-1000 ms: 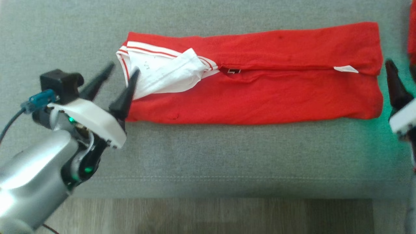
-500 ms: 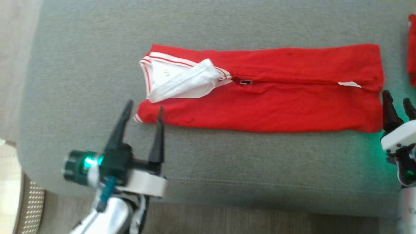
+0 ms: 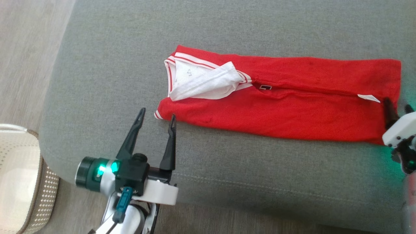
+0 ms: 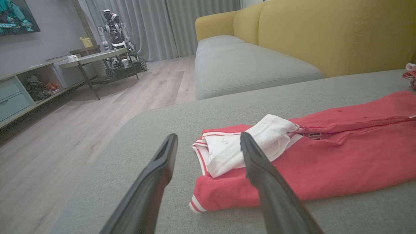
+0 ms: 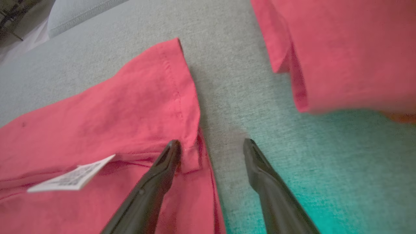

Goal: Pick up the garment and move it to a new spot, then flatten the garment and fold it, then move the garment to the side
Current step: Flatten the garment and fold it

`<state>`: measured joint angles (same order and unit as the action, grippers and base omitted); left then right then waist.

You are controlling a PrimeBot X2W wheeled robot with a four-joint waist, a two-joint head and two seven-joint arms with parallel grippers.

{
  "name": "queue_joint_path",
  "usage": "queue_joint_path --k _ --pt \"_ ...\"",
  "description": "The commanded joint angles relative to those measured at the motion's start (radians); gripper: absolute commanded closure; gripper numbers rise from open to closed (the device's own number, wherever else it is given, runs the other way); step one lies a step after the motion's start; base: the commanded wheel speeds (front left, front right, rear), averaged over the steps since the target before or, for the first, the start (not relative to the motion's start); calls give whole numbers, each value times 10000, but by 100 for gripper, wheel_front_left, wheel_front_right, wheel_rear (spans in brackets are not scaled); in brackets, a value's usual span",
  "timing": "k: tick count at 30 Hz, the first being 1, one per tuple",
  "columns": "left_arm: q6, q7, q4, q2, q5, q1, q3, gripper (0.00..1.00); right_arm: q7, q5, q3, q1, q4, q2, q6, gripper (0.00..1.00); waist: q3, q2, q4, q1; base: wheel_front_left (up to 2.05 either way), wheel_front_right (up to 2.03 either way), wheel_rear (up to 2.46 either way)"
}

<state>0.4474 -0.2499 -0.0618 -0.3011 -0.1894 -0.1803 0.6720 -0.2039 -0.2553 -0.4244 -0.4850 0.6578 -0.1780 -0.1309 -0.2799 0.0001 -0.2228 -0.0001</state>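
garment (image 3: 292, 110) looks light, soft, floppy; best pinched at its end corners. left gripper (image 3: 157, 113) and right gripper (image 3: 397, 104) gape wide, empty.

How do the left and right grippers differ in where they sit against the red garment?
The left gripper is at the garment's white-collared end, the right gripper at its plain hem end. The left frames a striped corner; the right straddles the hem edge. Both are open.
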Motion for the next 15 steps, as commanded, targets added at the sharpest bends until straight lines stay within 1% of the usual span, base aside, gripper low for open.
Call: queue_joint_path --k 1,4,5,6,7,8,11,15 --pt "-10 -118 -255 -62 95 -75 -453 0 -240 15 391 15 53 94 2 0 30 -1 -21 1 0 0 0" --pt "-129 -118 -219 38 218 56 -641 0 -542 -247 852 182 352 277 2 0 93 -1 -32 1 0 0 0" --pt "-162 -118 -210 69 253 99 -706 0 -616 -378 1012 233 405 321 2 5 112 -1 -20 1 0 0 0" --pt "-196 -118 -201 98 288 140 -769 0 -657 -501 1145 275 447 341 2 30 135 -1 -1 1 0 0 0" --pt "-234 -118 -194 126 319 182 -825 0 -667 -603 1278 307 474 332 2 62 154 -1 18 1 0 0 0" --pt "-277 -118 -185 154 348 216 -879 0 -651 -696 1382 323 494 309 2 100 170 -1 43 1 0 0 0" --pt "-415 -118 -154 230 443 281 -1019 0 -466 -897 1624 271 453 167 2 100 223 -1 120 1 0 0 0" --pt "-558 -118 -117 315 555 369 -1189 0 -277 -1091 1795 88 198 -192 2 100 329 -1 236 1 0 0 0"
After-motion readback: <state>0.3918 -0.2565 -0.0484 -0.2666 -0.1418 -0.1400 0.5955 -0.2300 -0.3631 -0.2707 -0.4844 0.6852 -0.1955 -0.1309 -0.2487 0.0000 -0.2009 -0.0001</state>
